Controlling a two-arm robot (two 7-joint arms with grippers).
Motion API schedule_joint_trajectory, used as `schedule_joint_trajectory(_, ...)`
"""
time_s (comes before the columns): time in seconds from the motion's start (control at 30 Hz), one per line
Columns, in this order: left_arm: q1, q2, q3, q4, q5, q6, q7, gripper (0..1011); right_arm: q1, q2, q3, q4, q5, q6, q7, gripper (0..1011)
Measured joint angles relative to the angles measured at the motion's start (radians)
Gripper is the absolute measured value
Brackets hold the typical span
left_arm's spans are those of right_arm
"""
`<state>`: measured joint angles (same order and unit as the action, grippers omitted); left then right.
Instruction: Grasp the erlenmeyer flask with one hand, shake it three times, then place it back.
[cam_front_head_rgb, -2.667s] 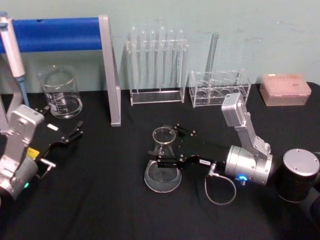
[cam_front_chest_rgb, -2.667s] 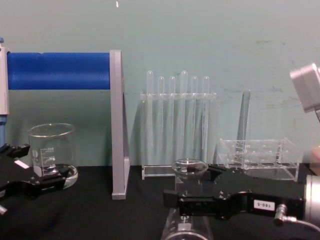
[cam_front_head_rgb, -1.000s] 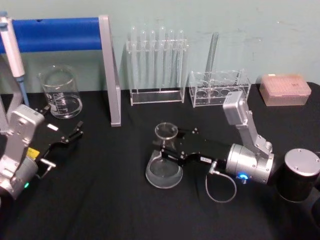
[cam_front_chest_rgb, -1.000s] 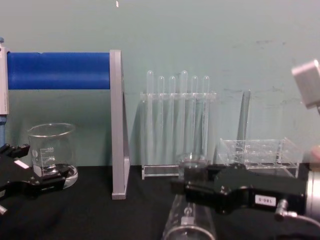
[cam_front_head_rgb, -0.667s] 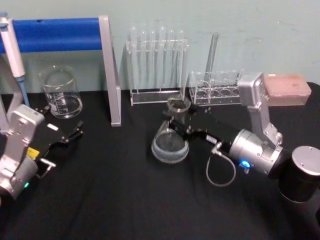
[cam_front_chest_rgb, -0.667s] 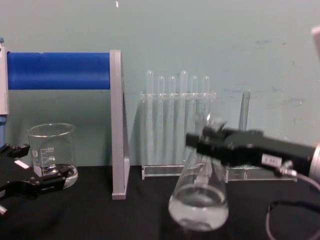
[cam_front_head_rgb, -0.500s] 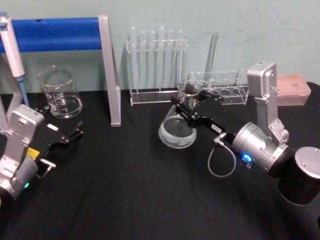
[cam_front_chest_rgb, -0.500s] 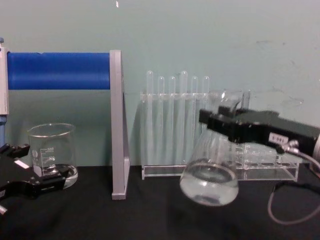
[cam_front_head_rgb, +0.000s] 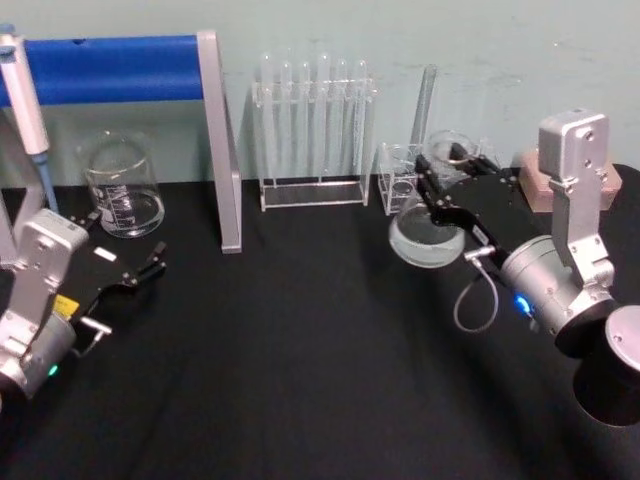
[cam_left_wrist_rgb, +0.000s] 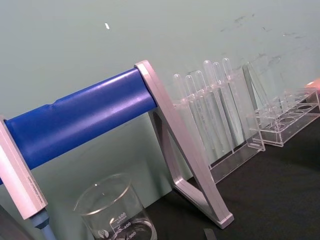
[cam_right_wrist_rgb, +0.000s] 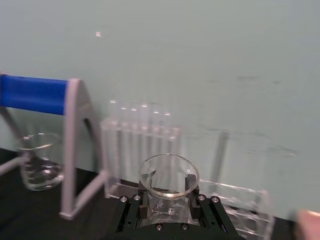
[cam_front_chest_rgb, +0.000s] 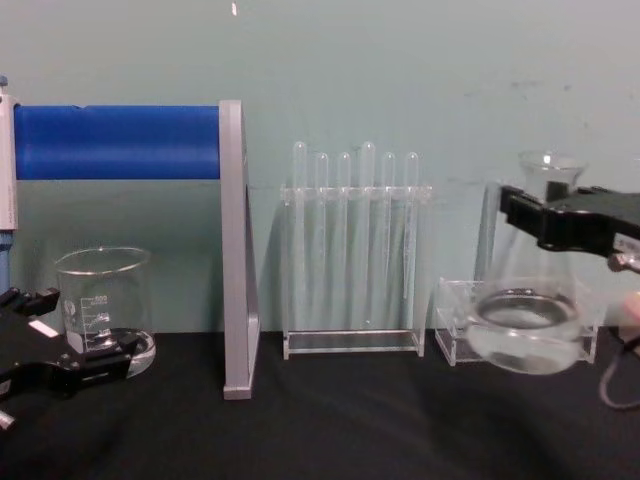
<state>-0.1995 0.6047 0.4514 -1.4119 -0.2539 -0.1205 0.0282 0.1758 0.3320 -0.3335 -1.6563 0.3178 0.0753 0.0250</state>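
The erlenmeyer flask (cam_front_head_rgb: 425, 238) is a clear glass cone with a little liquid in its base. It hangs above the black table at the right, in front of the low clear rack (cam_front_head_rgb: 398, 182). My right gripper (cam_front_head_rgb: 443, 190) is shut on its neck just under the flared rim. In the chest view the flask (cam_front_chest_rgb: 524, 325) hangs clear of the table with the right gripper (cam_front_chest_rgb: 545, 222) across its neck. In the right wrist view the flask's rim (cam_right_wrist_rgb: 169, 176) sits between the black fingers. My left gripper (cam_front_head_rgb: 130, 275) rests open near the table's left edge, beside the beaker (cam_front_head_rgb: 122, 185).
A stand with a blue bar and grey leg (cam_front_head_rgb: 220, 140) is at the back left, with a pipette (cam_front_head_rgb: 25, 100) at its far end. A tall test tube rack (cam_front_head_rgb: 313, 125) stands at the back centre. A pink box (cam_front_head_rgb: 528, 172) sits behind my right arm.
My right gripper closed on the flask's neck, lifted it off the table's middle, and swung it up, back and to the right. The left arm has not moved.
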Motion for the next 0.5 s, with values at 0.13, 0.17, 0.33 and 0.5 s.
schedule_joint_trajectory(0.13,0.000,0.000,0.000,0.000,0.000,0.000,0.000,1001,-0.015,-0.013,0.021,-0.007,-0.029,0.015,-0.043,450)
schedule_joint_trajectory(0.17,0.000,0.000,0.000,0.000,0.000,0.000,0.000,1001,-0.015,-0.013,0.021,-0.007,-0.029,0.015,-0.043,450)
schedule_joint_trajectory(0.33,0.000,0.000,0.000,0.000,0.000,0.000,0.000,1001,-0.023,-0.025,0.033,-0.009,-0.047,0.022,-0.052,450)
schedule_joint_trajectory(0.5,0.000,0.000,0.000,0.000,0.000,0.000,0.000,1001,-0.021,-0.032,0.028,-0.007,-0.055,0.014,-0.016,450)
